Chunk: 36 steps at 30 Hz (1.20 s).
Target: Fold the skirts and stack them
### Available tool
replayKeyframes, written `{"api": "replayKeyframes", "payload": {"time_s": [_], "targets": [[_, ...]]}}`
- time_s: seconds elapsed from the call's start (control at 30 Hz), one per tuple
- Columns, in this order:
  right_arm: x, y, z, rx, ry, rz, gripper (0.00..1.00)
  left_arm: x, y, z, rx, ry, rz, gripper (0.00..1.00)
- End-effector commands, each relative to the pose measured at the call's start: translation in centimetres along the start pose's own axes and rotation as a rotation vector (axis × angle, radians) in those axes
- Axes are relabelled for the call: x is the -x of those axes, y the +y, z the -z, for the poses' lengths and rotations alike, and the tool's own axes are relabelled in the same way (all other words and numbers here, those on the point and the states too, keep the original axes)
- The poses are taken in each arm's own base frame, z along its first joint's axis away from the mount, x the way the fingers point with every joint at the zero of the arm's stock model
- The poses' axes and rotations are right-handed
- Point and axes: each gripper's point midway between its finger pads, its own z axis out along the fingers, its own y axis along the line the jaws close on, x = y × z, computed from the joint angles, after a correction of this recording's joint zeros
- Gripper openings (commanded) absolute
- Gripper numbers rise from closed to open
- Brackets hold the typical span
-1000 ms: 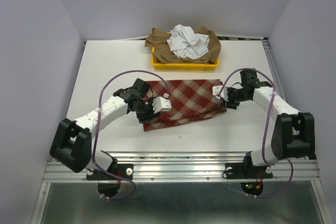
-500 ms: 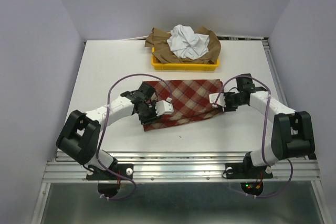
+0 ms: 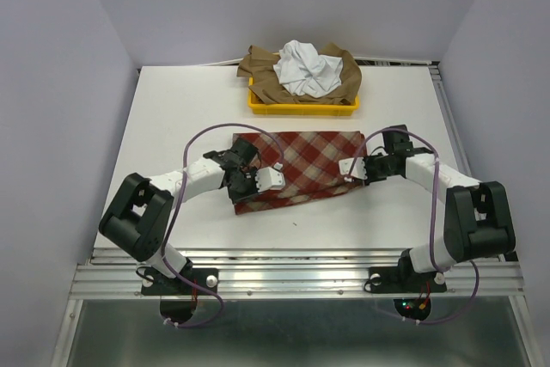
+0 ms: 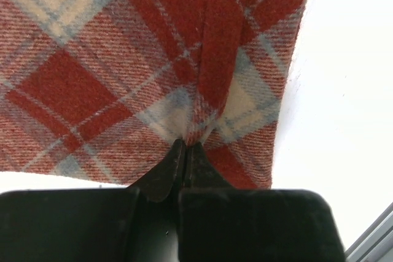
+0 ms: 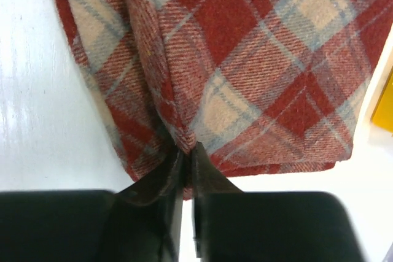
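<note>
**Top and wrist views of a two-arm bench with three skirts.** One of the three, the red-and-beige checked skirt (image 3: 305, 165), lies flat near the middle of the white table (image 3: 172, 118). Its long side runs left to right, and a lower layer of the same cloth shows along the near edge. The other two skirts sit in the single yellow plastic tray (image 3: 301, 108) at the far edge of the table, well apart from the checked one. The tan-brown skirt (image 3: 258, 75) is crumpled in the tray and spills over its rim at both ends. The white skirt (image 3: 307, 70) is bunched on top of the tan-brown one. Two arms reach inward, one to each short end of the checked skirt, and each carries one looping purple cable (image 3: 209, 131). The left gripper (image 4: 185, 145) is at the skirt's left end with its jaws closed together, pinching a raised ridge of the checked cloth; bare table shows just beyond the cloth edge. The right gripper (image 5: 186, 149) is at the skirt's right end and is likewise clamped on a pinched-up ridge of the plaid. Bare table lies on one side of that wrist view, and a sliver of yellow — the tray — shows at the frame's right edge.
</note>
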Motion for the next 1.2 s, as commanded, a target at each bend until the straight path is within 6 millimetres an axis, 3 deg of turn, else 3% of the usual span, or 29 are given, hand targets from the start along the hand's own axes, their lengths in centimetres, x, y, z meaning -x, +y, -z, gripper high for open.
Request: {"api": "replayKeyframes", "payload": {"time_s": [0.0,0.27,0.43,0.57,0.83,0.87,0.9,0.93,0.97,1.1,1.17], "targets": [[0.4,-2.4,0.5,-0.066,0.004,0.009,0.04,1.4,0.5,1.6,0.014,-0.025,-0.009,0.0],[1.8,-5.2,3.4,-0.127,0.009,0.018,0.01,4.0,1.0,6.4,0.027,-0.085,-0.005,0.0],[2.7,-4.9,5.1,-0.113,0.007,0.05,0.01,4.4,-0.4,8.6,-0.025,-0.096,-0.01,0.0],[2.5,-2.6,5.1,-0.043,0.022,0.106,0.01,2.5,-2.3,7.9,-0.095,-0.051,-0.043,0.0],[0.7,2.3,1.6,0.059,0.015,0.097,0.03,-1.2,-6.2,4.2,-0.294,0.053,-0.073,0.0],[0.6,2.3,1.3,0.057,0.015,0.099,0.11,-1.1,-5.6,3.6,-0.269,0.057,-0.069,0.05],[0.4,2.6,1.0,0.066,0.017,0.095,0.38,-1.3,-5.6,3.0,-0.274,0.066,-0.053,0.3],[0.2,2.7,0.9,0.073,0.022,0.084,0.57,-1.0,-5.4,2.6,-0.269,0.058,-0.051,0.39],[0.1,2.8,0.8,0.076,0.025,0.058,0.74,-0.7,-5.2,2.5,-0.266,0.047,-0.047,0.54],[0.6,0.5,2.3,0.021,0.042,0.005,0.75,1.3,-4.7,3.9,-0.237,-0.041,-0.055,0.57],[1.1,-1.7,4.0,-0.048,0.045,0.001,0.74,2.3,-4.5,5.2,-0.222,-0.088,-0.06,0.57]]}}
